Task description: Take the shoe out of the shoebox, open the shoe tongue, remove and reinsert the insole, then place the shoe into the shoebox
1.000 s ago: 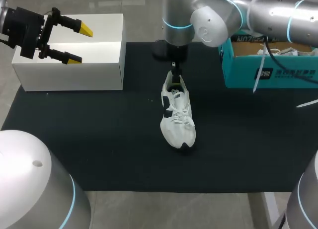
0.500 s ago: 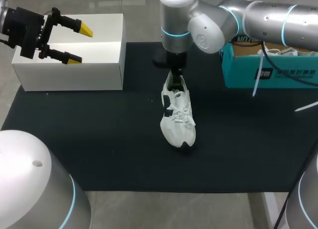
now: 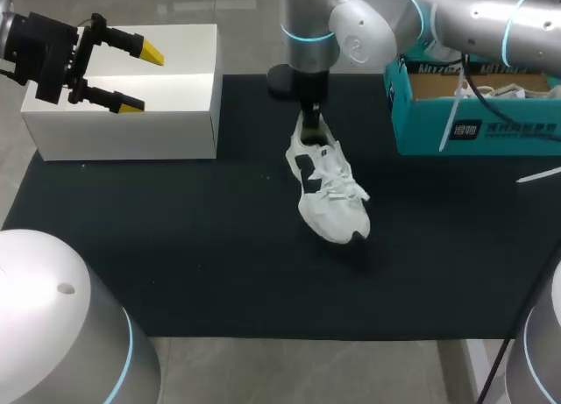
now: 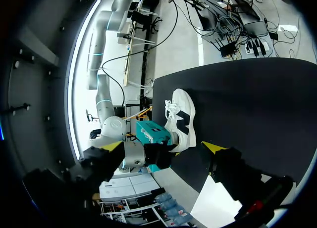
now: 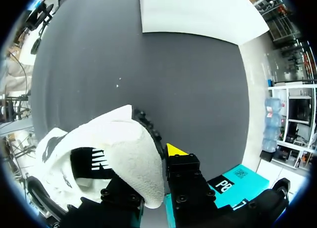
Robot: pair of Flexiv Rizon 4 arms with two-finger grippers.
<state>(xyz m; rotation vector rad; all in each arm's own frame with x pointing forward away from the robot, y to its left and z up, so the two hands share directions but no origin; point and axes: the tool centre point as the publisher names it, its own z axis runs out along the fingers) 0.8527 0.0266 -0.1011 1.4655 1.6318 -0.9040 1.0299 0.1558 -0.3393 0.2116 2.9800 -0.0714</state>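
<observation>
Black matting covers the tabletop [image 3: 175,264], and the white shoe [image 3: 329,194] lies mid-frame, toe pointing lower right. At upper middle the right claw [image 3: 310,128] pinches only the heel rim. The left claw [image 3: 140,80] hangs spread wide at upper left, over a white box [image 3: 131,128]. With so thin a hold, the shoe could pivot or slip free, well short of the teal shoebox [image 3: 491,128] at upper right

Left jaws spread, right jaws clamped
</observation>
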